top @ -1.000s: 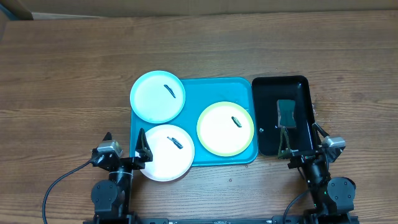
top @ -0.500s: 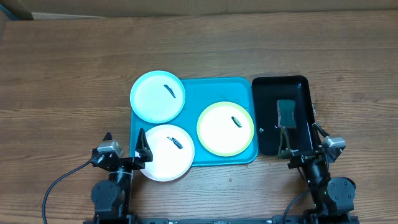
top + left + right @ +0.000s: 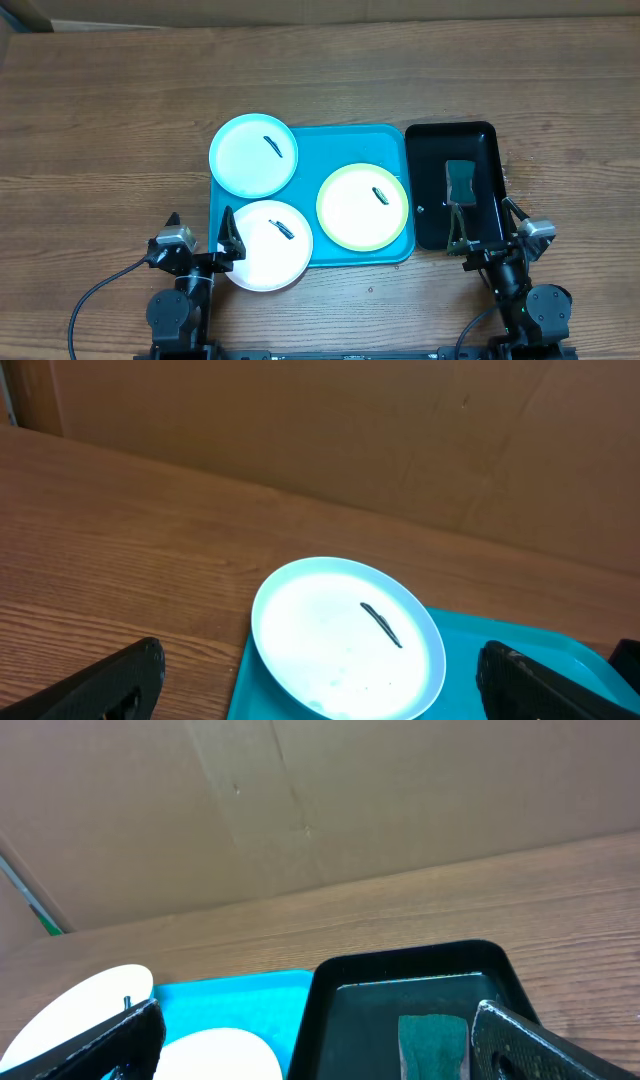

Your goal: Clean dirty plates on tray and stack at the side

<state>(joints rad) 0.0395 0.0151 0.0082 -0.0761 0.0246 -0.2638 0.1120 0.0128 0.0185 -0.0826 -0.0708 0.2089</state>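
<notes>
Left claw (image 3: pixel 200 222): we found it spread wide and empty, raised well above the near edge of the tabletop (image 3: pixel 100 120).
Right claw (image 3: pixel 484 228): we saw it also spread wide, holding nothing.
White plate (image 3: pixel 266 245): from above it showed just beside the left claw's inner finger, and it hung over the near corner of the tray (image 3: pixel 340 140). We could not tell whether plate and finger touched.
Pale blue plate (image 3: pixel 253 154): it sat farther ahead of the left claw, partly on the tray's far corner and partly over the tabletop.
Yellow-green rimmed plate (image 3: pixel 362 207): it lay wholly in the tray, ahead and between the claws, nearer the right one.
Smears: we noted one dark streak on each plate.
Black tray (image 3: pixel 480 140): it stood straight ahead of the right claw, just beside the tray, with a dark green sponge (image 3: pixel 459 182) inside.
</notes>
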